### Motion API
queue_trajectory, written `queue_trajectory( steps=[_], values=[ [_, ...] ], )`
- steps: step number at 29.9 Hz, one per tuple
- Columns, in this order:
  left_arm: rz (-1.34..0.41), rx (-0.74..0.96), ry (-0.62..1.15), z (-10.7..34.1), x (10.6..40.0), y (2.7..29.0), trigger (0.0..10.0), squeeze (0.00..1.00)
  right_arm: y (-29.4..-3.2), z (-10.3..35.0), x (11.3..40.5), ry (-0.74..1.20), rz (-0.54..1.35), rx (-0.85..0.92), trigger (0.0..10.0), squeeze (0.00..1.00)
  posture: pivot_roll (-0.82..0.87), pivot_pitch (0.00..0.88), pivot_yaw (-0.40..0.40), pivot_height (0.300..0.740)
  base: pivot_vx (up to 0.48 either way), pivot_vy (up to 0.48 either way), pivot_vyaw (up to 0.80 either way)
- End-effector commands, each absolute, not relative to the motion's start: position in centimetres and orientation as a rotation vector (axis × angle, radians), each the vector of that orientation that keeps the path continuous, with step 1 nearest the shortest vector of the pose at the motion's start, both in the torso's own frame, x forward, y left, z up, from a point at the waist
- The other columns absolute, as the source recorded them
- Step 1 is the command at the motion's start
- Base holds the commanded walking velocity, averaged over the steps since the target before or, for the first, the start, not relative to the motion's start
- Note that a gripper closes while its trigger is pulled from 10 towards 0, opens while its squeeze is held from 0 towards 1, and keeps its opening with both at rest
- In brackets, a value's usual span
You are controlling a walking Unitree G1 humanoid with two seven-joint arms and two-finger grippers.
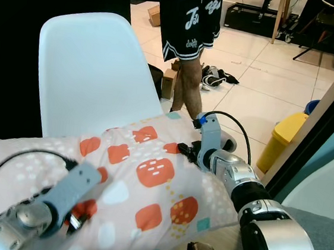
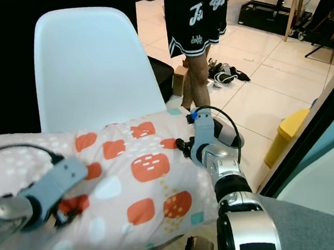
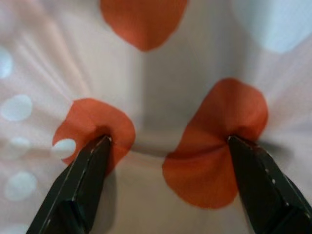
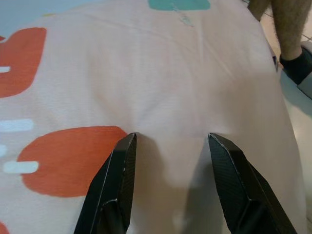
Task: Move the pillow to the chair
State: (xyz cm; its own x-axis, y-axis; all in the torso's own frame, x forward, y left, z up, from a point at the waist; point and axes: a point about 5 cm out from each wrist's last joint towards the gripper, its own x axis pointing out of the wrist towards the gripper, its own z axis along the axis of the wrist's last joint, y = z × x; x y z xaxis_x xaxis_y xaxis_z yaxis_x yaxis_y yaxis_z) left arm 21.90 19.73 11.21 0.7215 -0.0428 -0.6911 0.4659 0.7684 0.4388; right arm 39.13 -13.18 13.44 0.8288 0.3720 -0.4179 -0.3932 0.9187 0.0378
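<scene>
Two tools of mine are working on the pillow [image 1: 131,181] at once. It is a pale, soft pillow printed with orange patches, white dots and a few teal marks, and it is lying across the space just in front of the white chair [image 1: 95,70], with its far edge reaching up against the lower part of the chair's backrest. I cannot tell whether any of it is resting on the seat, because the pillow is hiding that part.

I am pressing my left tool [image 3: 168,146] into the near left part of the pillow. Its two black fingers [image 3: 85,170] are standing spread apart, each tip dug into an orange patch, with a bulge of cloth pushed up between them. Whether that counts as a real hold I cannot tell; the fingers are wide, not pinched together.

I am pushing my right tool [image 4: 170,141] into the pillow's far right corner, close to the chair's right edge. Its fingers [image 4: 122,165] are also spread, tips sunk into the pale fabric beside an orange patch, making a shallow dent.

Behind the chair a person [image 1: 188,37] in black shorts is standing on the tiled floor [image 1: 262,69]. A yellow bin [image 1: 282,137] is sitting to the right, and a small cardboard box [image 1: 169,80] is standing near the person's legs.
</scene>
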Motion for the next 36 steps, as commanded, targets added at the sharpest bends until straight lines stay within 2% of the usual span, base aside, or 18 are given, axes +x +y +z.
queue_trajectory(
  steps=[1,2,3,5,6,11,18,21,23,24,25,29,31,36],
  values=[
    [-0.284,0.646,0.832,7.4,21.5,20.4,10.0,0.00,-13.3,12.6,38.8,0.473,0.399,-0.062,10.0,0.00,0.02,0.120,-0.004,0.538,0.000,0.000,0.00],
    [-0.284,0.646,0.832,7.4,21.5,20.4,10.0,0.00,-13.3,12.6,38.8,0.473,0.399,-0.062,10.0,0.00,0.02,0.120,-0.004,0.538,0.000,0.000,0.00],
    [-0.284,0.614,0.857,5.3,21.8,20.4,9.6,0.00,-13.4,12.6,38.8,0.473,0.395,-0.061,10.0,0.00,0.02,0.121,-0.003,0.538,0.000,0.000,0.00],
    [-0.284,0.614,0.857,5.3,21.8,20.4,9.6,0.00,-13.4,12.6,38.8,0.473,0.395,-0.061,10.0,0.00,0.02,0.121,-0.003,0.538,0.000,0.000,0.00],
    [-0.279,0.588,0.876,3.5,22.0,20.4,0.0,0.00,-13.5,12.7,38.8,0.470,0.389,-0.060,10.0,0.00,0.00,0.118,-0.004,0.538,0.000,0.000,0.00],
    [-0.256,0.599,0.854,1.6,22.9,20.5,0.0,0.00,-13.8,13.1,39.0,0.456,0.378,-0.054,10.0,0.00,-0.02,0.115,-0.002,0.538,0.000,0.000,0.00],
    [-0.200,0.627,0.780,1.6,24.2,20.8,0.0,0.00,-14.1,13.3,39.1,0.447,0.368,-0.051,10.0,0.00,-0.02,0.117,-0.005,0.538,0.000,0.000,0.00],
    [0.004,0.709,0.486,5.3,28.3,21.7,0.0,0.00,-14.2,13.5,39.2,0.432,0.357,-0.043,10.0,0.00,-0.03,0.117,-0.010,0.538,0.000,0.000,0.00],
    [0.004,0.709,0.486,5.3,28.3,21.7,0.0,0.00,-14.2,13.5,39.2,0.432,0.357,-0.043,10.0,0.00,-0.03,0.117,-0.010,0.538,0.000,0.000,0.00],
    [0.087,0.779,0.343,7.2,29.8,22.2,0.0,0.00,-14.2,13.7,39.2,0.424,0.354,-0.041,10.0,0.00,-0.03,0.118,-0.009,0.538,0.000,0.000,0.00],
    [0.117,0.789,0.300,8.0,30.2,22.5,0.0,0.00,-14.3,13.8,39.3,0.422,0.351,-0.042,10.0,0.00,-0.03,0.118,-0.009,0.538,0.000,0.000,0.00],
    [0.163,0.797,0.214,9.2,30.8,22.9,0.0,0.00,-14.5,13.9,39.3,0.419,0.345,-0.045,10.0,0.00,-0.03,0.117,-0.009,0.538,0.000,0.000,0.00],
    [0.209,0.787,0.112,10.8,31.2,23.2,0.0,0.00,-14.5,13.8,39.3,0.418,0.342,-0.044,10.0,0.00,-0.03,0.120,-0.010,0.538,0.000,0.000,0.00],
    [0.210,0.780,0.052,11.5,31.4,22.9,0.0,0.00,-14.3,13.7,39.3,0.421,0.345,-0.044,10.0,0.00,-0.02,0.123,-0.010,0.538,0.000,0.000,0.00]
  ],
)
